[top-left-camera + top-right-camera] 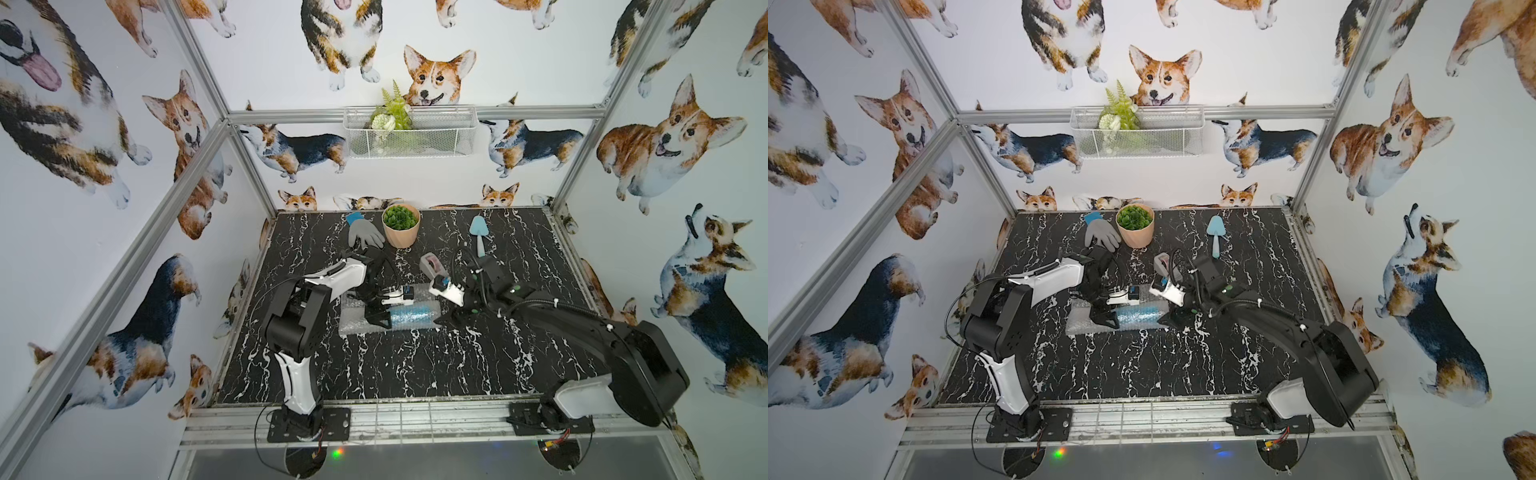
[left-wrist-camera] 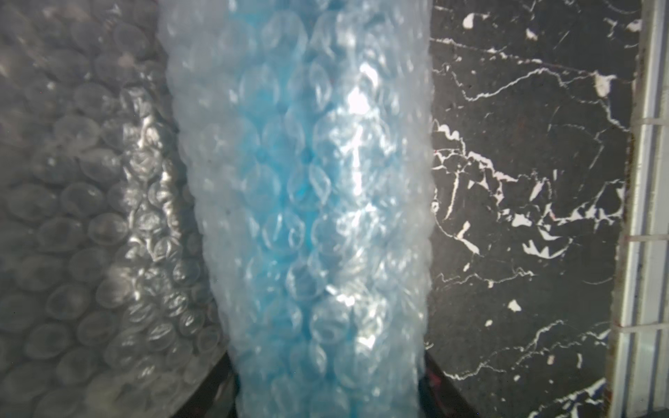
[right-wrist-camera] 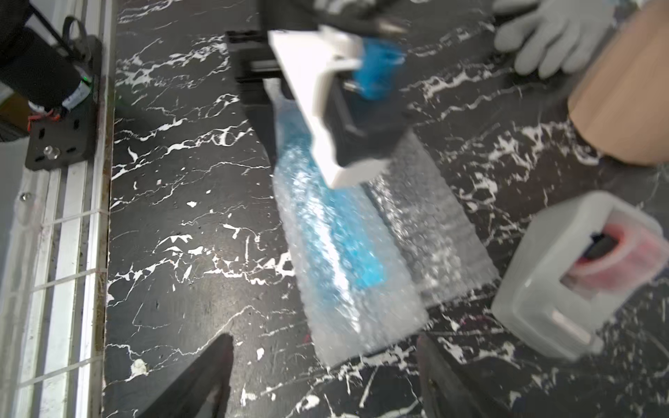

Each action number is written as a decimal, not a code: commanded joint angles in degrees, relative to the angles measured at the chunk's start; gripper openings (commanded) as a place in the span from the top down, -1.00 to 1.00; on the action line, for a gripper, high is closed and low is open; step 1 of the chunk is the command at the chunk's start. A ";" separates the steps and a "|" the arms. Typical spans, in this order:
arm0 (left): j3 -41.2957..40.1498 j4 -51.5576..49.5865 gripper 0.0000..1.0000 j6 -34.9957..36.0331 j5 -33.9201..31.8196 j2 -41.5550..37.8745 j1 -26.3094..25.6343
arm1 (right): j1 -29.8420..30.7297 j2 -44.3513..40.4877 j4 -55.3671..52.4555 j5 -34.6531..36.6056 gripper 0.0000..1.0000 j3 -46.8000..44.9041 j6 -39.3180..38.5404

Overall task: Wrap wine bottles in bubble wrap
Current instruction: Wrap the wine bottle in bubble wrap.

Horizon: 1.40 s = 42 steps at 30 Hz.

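Rolled in bubble wrap (image 1: 352, 322) bar one flap, the wine bottle (image 1: 409, 316) is gripped by the left claw (image 1: 380, 318); the right claw (image 3: 325, 380) is spread empty.

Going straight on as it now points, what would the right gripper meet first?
Probably the end of the bubble wrap rolled around the wine bottle, just ahead of the right gripper.

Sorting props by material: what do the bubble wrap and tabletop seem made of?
The bubble wrap: clear, glossy plastic film, by its rows of round air pockets and glints. The tabletop: black, white-veined marble look, matte; real stone or printed sheet, I cannot tell.
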 commanded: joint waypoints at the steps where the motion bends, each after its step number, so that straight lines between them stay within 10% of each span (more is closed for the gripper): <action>1: 1.69 -6.65 -0.12 0.90 3.89 1.40 0.91 | 4.63 -0.46 13.85 7.27 -0.61 -3.77 -4.95; 7: 4.49 -10.06 -0.14 0.94 5.35 4.71 1.66 | 11.84 8.54 21.71 18.90 -0.65 -2.64 -18.55; 20: 5.11 -11.34 -0.26 1.02 6.90 4.85 2.99 | 13.96 22.79 20.64 19.72 -0.58 5.45 -26.55; 28: 5.90 -12.07 -0.41 0.60 7.75 4.95 3.33 | 14.41 23.65 16.66 18.58 -0.17 7.46 -24.31; 42: 3.99 -7.49 -0.98 -4.01 -1.11 -10.54 7.61 | 12.82 26.96 3.95 8.49 -0.05 17.53 -5.18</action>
